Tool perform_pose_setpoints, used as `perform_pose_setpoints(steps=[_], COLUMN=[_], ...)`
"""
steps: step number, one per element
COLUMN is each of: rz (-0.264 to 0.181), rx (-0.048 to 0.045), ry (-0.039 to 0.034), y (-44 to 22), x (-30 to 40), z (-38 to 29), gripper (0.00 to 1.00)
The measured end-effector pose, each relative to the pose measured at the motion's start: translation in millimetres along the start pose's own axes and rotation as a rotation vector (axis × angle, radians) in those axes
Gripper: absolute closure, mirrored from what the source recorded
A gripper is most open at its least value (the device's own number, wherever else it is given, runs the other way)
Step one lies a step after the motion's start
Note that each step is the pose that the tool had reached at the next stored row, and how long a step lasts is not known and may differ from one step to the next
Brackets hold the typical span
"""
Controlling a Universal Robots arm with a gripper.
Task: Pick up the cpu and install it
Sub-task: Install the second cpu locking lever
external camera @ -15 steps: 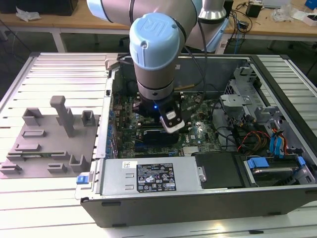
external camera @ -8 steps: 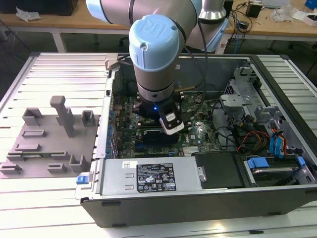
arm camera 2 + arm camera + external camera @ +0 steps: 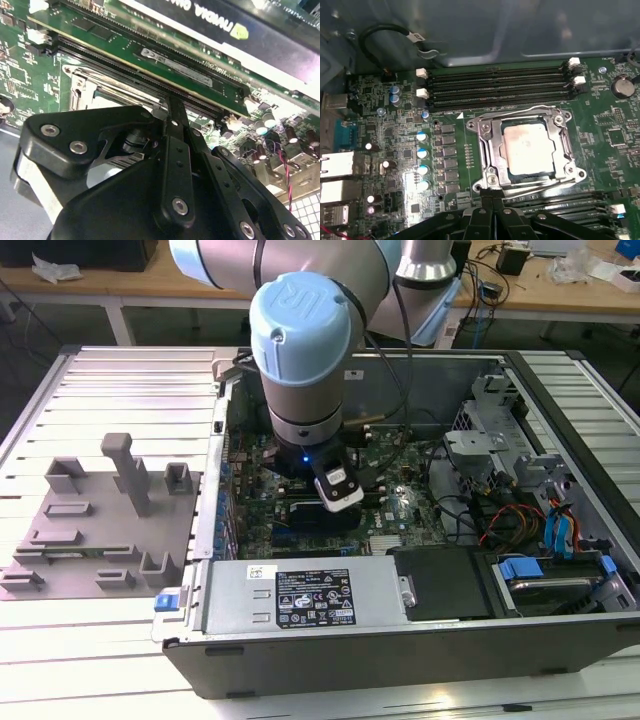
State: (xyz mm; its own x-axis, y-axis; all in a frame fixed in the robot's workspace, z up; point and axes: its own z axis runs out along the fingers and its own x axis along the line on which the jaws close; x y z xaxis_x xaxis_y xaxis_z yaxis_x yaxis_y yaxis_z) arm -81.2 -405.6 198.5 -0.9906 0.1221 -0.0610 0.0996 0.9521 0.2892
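One arm (image 3: 300, 330) fills my exterior view, reaching down into the open computer case (image 3: 400, 640), which lies on the slatted table (image 3: 100, 660). Its wrist hangs over the motherboard (image 3: 400, 500) near the middle of the case. At about nine o'clock from the case, on the exterior view's left, sits the grey fixture (image 3: 100, 530) with its blocks and posts. From this camera I see the wrist housing, not the fingertips.

Moving to the second wrist view, I look along the black linkage of the gripper (image 3: 172, 107). The fingers (image 3: 175, 125) run together into one narrow tip with no gap that I can make out, so I read the claw as closed on nothing. That tip sits just over the edge of the metal socket frame (image 3: 90, 85), next to the long memory slots (image 3: 150, 75). A memory stick (image 3: 165, 60) stands in a slot beyond them.

In the first wrist view I see the cpu (image 3: 527, 150), pale silver top up, lying flat inside the socket frame (image 3: 487, 150) on the motherboard (image 3: 380, 150). The gripper (image 3: 492, 197) comes in at the frame's near edge, roughly seven o'clock from the chip, close beside it but not touching it. Four empty memory slots (image 3: 500, 85) lie at twelve o'clock from the chip.
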Motion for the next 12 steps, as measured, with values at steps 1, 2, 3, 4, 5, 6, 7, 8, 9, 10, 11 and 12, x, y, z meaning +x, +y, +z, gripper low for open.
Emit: perform_pose_setpoints(steps=[1,2,3,4,5,6,7,8,9,10,11,12], rz=[0.0,0.001,0.001,0.002,0.002,0.002,0.003,0.003,0.003,0.003,0.004,0.004], rx=[-0.001,-0.0017,-0.0024,-0.0032,-0.0043,-0.0047,-0.0051,-0.0052,-0.0054,-0.0057,-0.0056,-0.0052], ry=[-0.0004,-0.0005,-0.0007,-0.0009,-0.0014,-0.0016,-0.0017,-0.0018,-0.0019,-0.0021,-0.0022,-0.0022], y=[0.4,0.8,1.1,1.5,2.2,2.7,3.2,3.6,4.0,4.5,4.8,5.2], x=[0.7,1.2,1.7,2.2,3.1,3.8,4.3,4.8,5.4,6.2,6.7,7.3], z=[0.4,0.8,1.2,1.5,2.3,2.8,3.2,3.6,4.1,4.7,5.2,5.8], gripper=[0.89,0.89,0.89,0.89,0.89,0.89,0.89,0.89,0.89,0.89,0.89,0.89])
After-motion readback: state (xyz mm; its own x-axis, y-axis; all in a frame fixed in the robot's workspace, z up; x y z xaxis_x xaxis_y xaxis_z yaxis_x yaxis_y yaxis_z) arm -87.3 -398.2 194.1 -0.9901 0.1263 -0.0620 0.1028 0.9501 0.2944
